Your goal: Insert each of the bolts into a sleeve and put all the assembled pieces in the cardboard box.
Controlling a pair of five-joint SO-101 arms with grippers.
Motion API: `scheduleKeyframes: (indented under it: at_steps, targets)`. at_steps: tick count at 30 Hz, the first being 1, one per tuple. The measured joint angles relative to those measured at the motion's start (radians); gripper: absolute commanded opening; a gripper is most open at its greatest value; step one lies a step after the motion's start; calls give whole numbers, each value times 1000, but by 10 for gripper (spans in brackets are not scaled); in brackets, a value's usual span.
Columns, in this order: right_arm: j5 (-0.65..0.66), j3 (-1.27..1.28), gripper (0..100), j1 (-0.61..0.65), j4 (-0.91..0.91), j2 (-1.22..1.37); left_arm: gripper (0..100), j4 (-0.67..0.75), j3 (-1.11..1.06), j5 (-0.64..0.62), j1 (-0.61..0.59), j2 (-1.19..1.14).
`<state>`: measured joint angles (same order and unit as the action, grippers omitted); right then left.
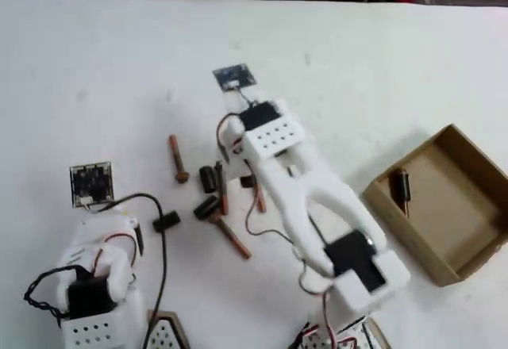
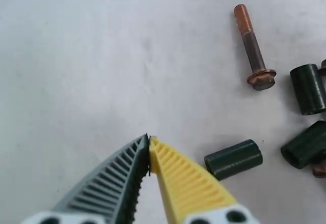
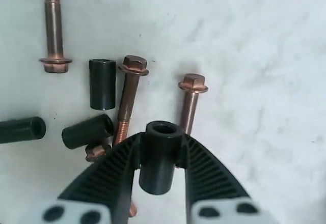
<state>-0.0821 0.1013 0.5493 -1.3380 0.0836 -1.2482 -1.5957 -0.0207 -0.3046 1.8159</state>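
The right pincer [image 3: 162, 141] is clamped on a black sleeve [image 3: 159, 169]. The open bore faces away from the fingers, probably so that a bolt can be pushed in. It hangs over the cluster of loose bolts [image 3: 129, 94] and sleeves [image 3: 102, 84] in the middle of the desk [image 1: 119, 47]. The left pincer [image 2: 149, 143], its jaws pressed together on nothing, sits toward the left corner on the arms' side, just beside a stray sleeve [image 2: 233, 159]. The cardboard box [image 1: 401, 238] by the right edge already holds one assembled piece [image 1: 402, 188].
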Motion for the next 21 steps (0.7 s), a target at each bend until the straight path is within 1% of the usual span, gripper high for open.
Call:
scheduleKeyframes:
  at_steps: [7,10,15,21]
  targets:
    - [107,8,18,-60,-103,-241,21,15,-5,0,0,2]
    - [144,91,18,-72,-103,-344,21,21,-5,0,0,2]
    - [161,316,18,-86,18,-520,21,44,-5,0,0,2]
    - [163,582,18,-164,216,-687,20,52,-5,0,3,2]
